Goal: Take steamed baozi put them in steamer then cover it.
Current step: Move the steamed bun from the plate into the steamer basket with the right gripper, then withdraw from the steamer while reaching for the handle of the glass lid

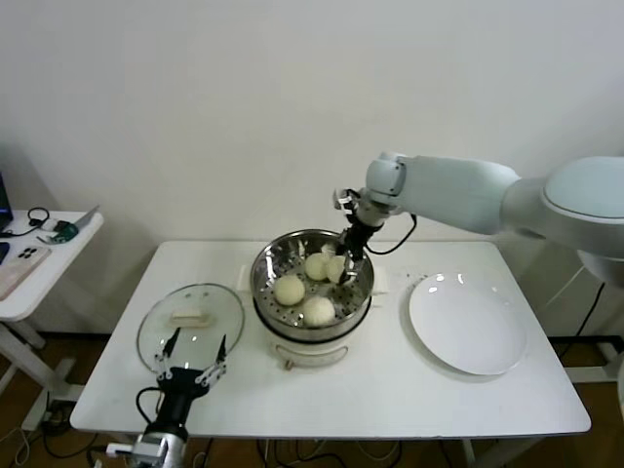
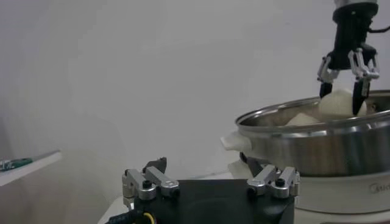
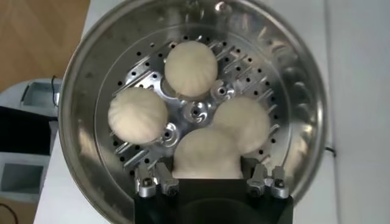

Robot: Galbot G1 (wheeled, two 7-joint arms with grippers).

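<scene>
On the left of the table [image 1: 117,390], my left hand [image 1: 190,372] waits low at the front edge with its fingers apart and nothing between them. Just behind it lies the cover [image 1: 190,327], flat on the table, handle up.

In the middle stands the steamer [image 1: 312,283]. Three baozi already lie on its perforated floor, and the fourth baozi [image 3: 204,155] is between the fingers of my right hand [image 1: 343,265], which reaches down into the basket at its far right side. The fingers are closed around this bun, and it is still above the floor, close to the bun beside it.

To do this step well, I think I must open the fingers slowly, only a little wider than the bun, because soft dough may stick to the pads. Then I should lift straight up, so I do not drag the neighbour bun or knock the steel rim.

On the right, the white plate [image 1: 468,327] is bare.
</scene>
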